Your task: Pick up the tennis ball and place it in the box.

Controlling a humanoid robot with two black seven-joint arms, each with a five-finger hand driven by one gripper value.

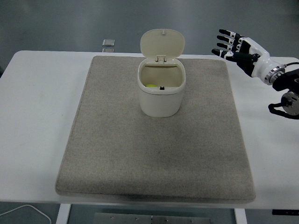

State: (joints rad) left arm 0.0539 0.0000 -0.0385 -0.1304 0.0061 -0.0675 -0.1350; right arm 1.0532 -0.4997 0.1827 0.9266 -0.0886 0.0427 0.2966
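Resting inside the box (161,93), the tennis ball (150,85) shows as a yellow sliver under the raised lid (162,43), so the placing looks done. Right of the box, the right hand (236,48) hangs empty, fingers spread.

On the beige mat (154,154) you have one standing obstacle: the cream box (161,91), set in the far half near the centre line. Its hinged lid (162,44) stands upright behind the opening, so you cannot enter from the rear; the top and front of the opening are unobstructed. Inside, the tennis ball (150,85) lies at the left. The mat in front of and on both sides of the box is bare. The right hand (236,49), fingers spread, hovers over the mat's far right corner, well apart from the box. A small grey object (108,43) lies at the table's (37,116) far edge, beyond the mat.
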